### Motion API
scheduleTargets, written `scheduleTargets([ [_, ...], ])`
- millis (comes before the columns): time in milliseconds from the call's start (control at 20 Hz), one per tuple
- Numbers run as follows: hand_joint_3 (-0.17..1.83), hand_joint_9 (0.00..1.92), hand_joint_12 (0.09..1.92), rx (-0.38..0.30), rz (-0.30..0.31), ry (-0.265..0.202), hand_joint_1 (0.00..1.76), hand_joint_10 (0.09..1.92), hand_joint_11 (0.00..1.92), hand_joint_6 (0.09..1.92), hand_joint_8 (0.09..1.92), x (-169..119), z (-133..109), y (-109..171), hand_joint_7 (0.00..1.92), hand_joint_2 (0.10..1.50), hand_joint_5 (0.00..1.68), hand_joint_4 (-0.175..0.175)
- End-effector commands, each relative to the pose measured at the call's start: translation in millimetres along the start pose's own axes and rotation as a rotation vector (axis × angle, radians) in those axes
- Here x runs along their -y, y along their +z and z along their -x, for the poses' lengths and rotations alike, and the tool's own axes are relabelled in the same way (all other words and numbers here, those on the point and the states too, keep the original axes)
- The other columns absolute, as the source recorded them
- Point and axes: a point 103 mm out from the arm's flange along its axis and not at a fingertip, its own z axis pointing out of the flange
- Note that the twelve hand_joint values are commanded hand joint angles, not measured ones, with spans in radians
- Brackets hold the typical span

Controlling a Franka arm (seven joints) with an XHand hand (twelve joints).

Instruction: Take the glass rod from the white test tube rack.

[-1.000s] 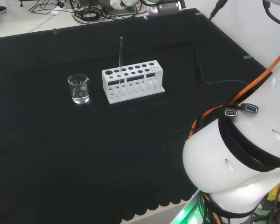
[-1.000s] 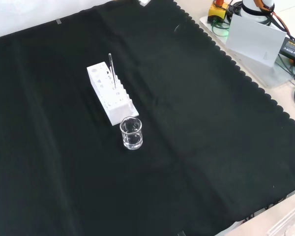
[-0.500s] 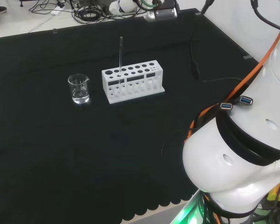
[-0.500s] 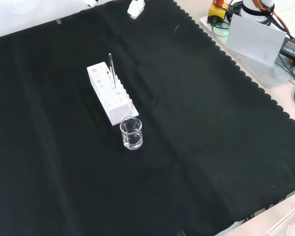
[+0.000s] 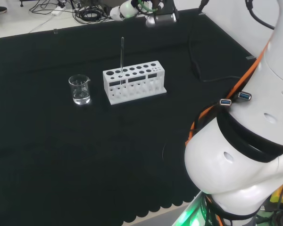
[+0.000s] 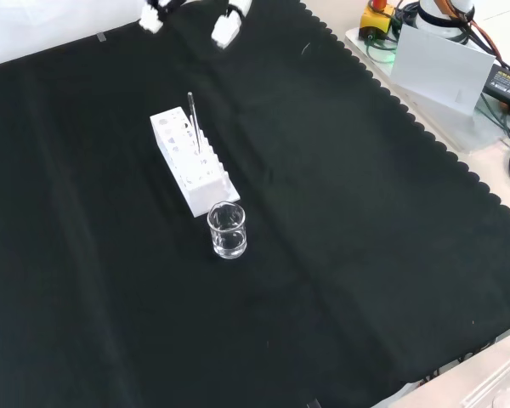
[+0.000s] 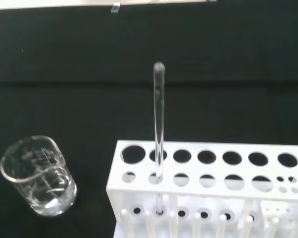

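A thin clear glass rod [image 5: 121, 59] stands upright in a hole near the left end of the white test tube rack [image 5: 134, 81] in the head view. The front view shows the rod [image 6: 193, 123] rising from the rack [image 6: 191, 161] at mid-left of the cloth. Up close in the wrist view, the rod [image 7: 159, 129] sits in the second hole of the rack [image 7: 208, 188]. The hand [image 5: 125, 8] hovers beyond the rack at the cloth's far edge, holding nothing. Its fingertips [image 6: 225, 25] enter from the front view's top, spread apart, well short of the rod.
A small clear glass beaker [image 5: 79, 89] stands left of the rack in the head view, and just below the rack in the front view [image 6: 227, 229]. The arm's white links [image 5: 240, 160] take up the head view's right. Cables lie past the cloth's far edge.
The hand has come farther into the front view from the top, towards the rack. The arm's links have shifted in the head view. Rod, rack and beaker stand as before.
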Motion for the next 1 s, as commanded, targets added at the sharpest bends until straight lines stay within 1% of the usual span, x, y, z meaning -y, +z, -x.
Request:
scheduleTargets([
  [50,0.26,0.2,1.43,0.002,-0.018,-0.005,0.45,0.82,0.03,0.09,0.77,-28,2,34,0.08,0.97,0.27,-0.038],
  [250,0.27,0.2,1.43,-0.005,-0.029,-0.001,0.45,0.81,0.04,0.09,0.77,-33,3,46,0.08,0.97,0.28,-0.038],
  [500,0.27,0.21,1.42,0.009,-0.049,0.001,0.45,0.81,0.04,0.09,0.77,-38,-2,61,0.08,0.97,0.28,-0.04],
  [1000,0.28,0.22,1.42,0.019,-0.079,0.003,0.45,0.81,0.05,0.09,0.77,-37,-7,77,0.09,0.97,0.3,-0.04],
])
